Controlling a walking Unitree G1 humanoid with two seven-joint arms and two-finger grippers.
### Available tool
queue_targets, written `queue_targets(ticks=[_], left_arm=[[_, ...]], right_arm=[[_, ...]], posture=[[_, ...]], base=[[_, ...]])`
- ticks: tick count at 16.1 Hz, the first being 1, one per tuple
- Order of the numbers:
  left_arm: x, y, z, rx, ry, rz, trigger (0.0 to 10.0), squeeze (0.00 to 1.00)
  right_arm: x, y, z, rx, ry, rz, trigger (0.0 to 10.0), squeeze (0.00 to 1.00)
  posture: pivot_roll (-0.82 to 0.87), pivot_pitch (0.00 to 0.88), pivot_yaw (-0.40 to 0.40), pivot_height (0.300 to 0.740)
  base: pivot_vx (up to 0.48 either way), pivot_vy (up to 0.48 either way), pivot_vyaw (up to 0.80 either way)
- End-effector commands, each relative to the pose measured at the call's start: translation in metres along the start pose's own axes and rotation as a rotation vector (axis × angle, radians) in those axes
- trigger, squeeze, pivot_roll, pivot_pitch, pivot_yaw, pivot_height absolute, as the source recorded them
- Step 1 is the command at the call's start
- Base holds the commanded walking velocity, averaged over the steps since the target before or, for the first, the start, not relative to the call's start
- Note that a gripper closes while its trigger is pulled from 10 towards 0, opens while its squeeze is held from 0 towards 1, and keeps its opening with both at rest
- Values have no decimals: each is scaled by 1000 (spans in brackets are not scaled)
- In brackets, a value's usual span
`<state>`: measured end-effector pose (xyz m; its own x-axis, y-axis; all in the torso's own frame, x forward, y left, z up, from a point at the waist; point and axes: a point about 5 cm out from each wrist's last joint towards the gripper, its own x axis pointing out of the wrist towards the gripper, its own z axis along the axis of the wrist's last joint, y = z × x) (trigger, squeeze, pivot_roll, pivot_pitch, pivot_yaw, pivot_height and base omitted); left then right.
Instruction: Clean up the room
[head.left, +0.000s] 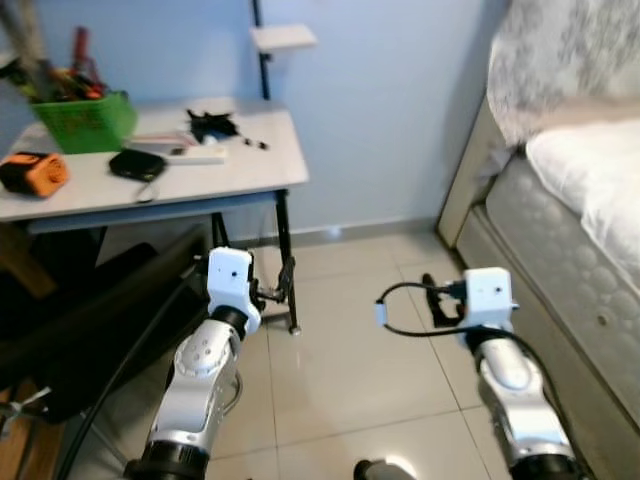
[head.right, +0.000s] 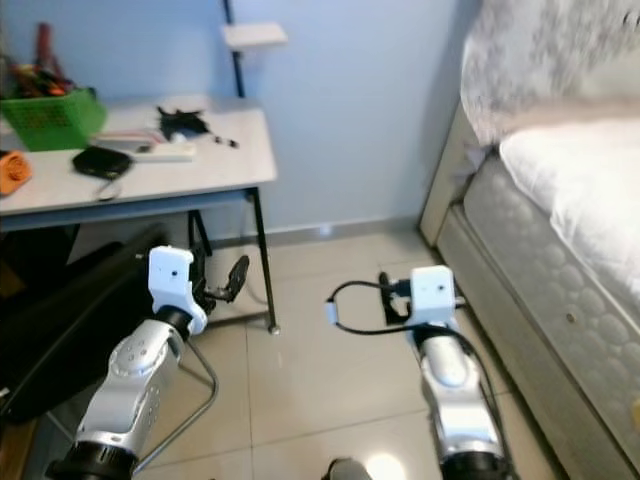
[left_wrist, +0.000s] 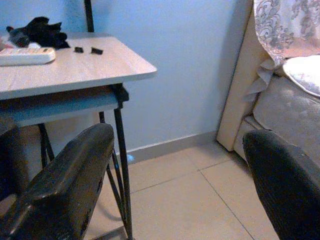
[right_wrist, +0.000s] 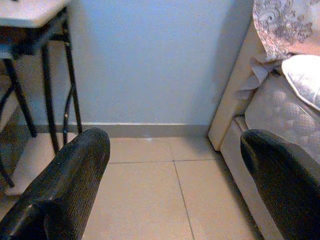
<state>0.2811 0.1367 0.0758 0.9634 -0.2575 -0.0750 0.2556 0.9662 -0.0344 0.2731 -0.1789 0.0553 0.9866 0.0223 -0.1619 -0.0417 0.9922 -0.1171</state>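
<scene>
Beige tiled floor (head.left: 350, 370) spreads ahead, with the bed (head.left: 560, 200) along the right and a white table (head.left: 150, 170) on black legs against the blue wall to the left. On that table: a green basket (head.left: 85, 120), an orange tool (head.left: 32, 172), a black pouch (head.left: 137, 163), a white remote (left_wrist: 26, 55) and a black cloth (head.left: 211, 124). Left gripper (head.left: 275, 288) and right gripper (head.left: 432, 300) both hang above the floor, fingers spread wide, holding nothing.
</scene>
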Motion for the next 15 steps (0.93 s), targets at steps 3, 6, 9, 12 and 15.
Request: queue_targets(ticks=[3,6,9,12,15], left_arm=[[11,-8,7,15,-27,-68,10000,0],[13,-5,5,7,-21,-49,10000,0],[16,-7,6,14,-36,-48,10000,0],[14,-1,21,7,-150,-46,10000,0],[16,5,31,-1,-178,-74,10000,1000]], right_arm=[[2,-4,6,-8,-34,-28,10000,1000],[-1,-5,4,-12,-44,-45,10000,1000],[-1,-4,4,-8,-51,-46,10000,1000],[-8,-27,10,211,-121,-206,10000,1000],[-9,-23,20,116,-181,-173,10000,1000]], posture=[[-158,0,50,723],[-158,0,56,723],[-157,0,60,723],[-167,0,68,718],[-170,0,63,685]], base=[[0,-396,-606],[0,-144,-604],[377,-291,-615],[392,-270,-544],[416,-80,-465]])
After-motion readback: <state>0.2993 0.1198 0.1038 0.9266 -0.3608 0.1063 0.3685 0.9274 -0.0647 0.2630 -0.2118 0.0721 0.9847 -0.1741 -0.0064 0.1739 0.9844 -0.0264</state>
